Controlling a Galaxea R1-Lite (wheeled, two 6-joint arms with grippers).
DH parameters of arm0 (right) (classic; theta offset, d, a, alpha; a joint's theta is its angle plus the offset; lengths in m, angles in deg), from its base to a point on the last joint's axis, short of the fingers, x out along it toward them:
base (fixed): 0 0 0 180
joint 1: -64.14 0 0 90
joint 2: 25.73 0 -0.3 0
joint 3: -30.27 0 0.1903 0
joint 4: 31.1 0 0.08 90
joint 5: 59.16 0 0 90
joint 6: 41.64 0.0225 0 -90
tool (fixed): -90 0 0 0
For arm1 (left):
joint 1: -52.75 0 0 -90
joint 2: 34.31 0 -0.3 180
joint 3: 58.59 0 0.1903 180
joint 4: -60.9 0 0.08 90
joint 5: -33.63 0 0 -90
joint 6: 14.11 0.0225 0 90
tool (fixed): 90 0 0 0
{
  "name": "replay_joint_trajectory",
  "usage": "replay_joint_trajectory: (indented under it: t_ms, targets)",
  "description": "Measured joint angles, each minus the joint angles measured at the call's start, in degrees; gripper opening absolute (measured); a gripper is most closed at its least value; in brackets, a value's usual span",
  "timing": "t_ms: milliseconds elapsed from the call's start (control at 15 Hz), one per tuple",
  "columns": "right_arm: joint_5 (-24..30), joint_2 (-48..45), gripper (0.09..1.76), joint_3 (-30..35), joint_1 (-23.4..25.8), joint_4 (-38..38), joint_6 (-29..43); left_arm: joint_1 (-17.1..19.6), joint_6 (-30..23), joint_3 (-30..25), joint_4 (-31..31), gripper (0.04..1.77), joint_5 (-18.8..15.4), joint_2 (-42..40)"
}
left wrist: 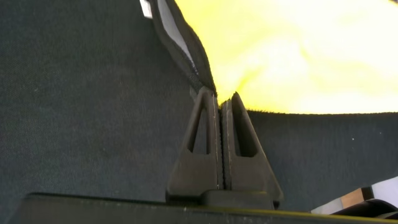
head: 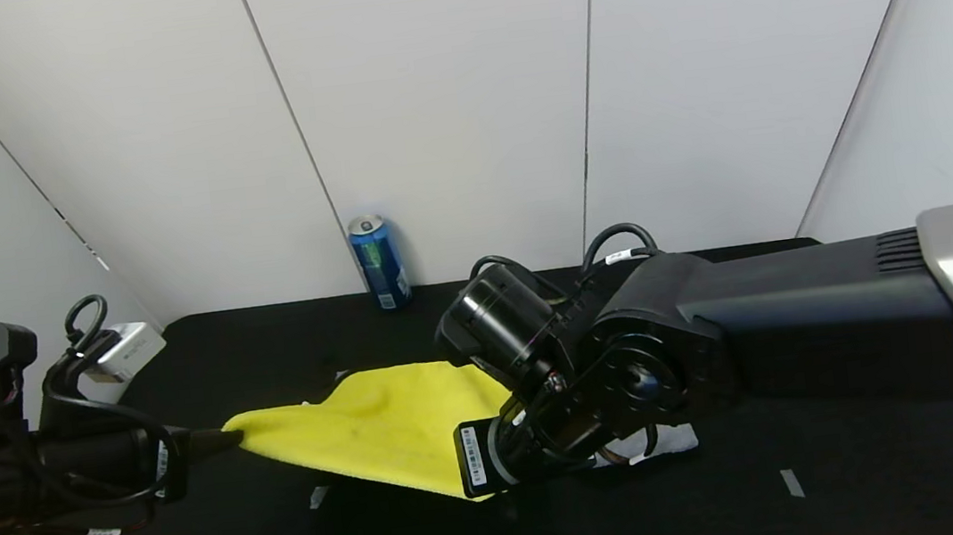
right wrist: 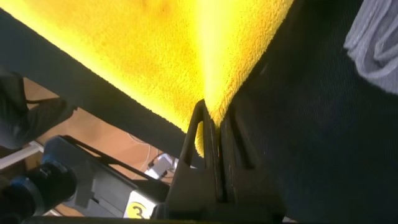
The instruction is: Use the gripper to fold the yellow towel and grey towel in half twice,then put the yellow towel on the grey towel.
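You have the yellow towel (head: 374, 427) lifted off the black table (head: 737, 507) and stretched between both arms. The left gripper (head: 222, 440) has its jaws pressed together on one corner, and the right gripper (right wrist: 214, 134) pinches the opposite edge, as the wrist views show.

The main risk is the hold itself: each pinch takes only a thin bite of cloth right at the trim, so pulling the arms farther apart could slide a corner out and drop the towel in a heap. Too much slack, and the middle sags and drags on the table, spoiling the fold line.

Watch the grey towel (head: 671, 441) too. Only a pale patch of it shows just beyond the right arm, and the forearm could snag it. The blue can (head: 378, 262) stands well apart at the back edge, so it seems safe.
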State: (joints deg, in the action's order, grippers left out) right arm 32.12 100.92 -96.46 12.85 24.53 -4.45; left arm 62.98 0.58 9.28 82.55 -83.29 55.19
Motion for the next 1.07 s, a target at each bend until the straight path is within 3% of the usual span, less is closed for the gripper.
replay_joint_trajectory:
  t_ms: [467, 1067]
  targets:
    - [0.00, -0.57, 0.14, -0.27, -0.43, 0.30, 0.38, 0.05, 0.02, -0.57, -0.22, 0.10, -0.11, -1.26]
    - [0.06, 1.99, 0.14, -3.41, 2.26, -0.35, 0.24, -0.06, 0.94, 0.61, -2.71, 0.10, -0.09, 5.81]
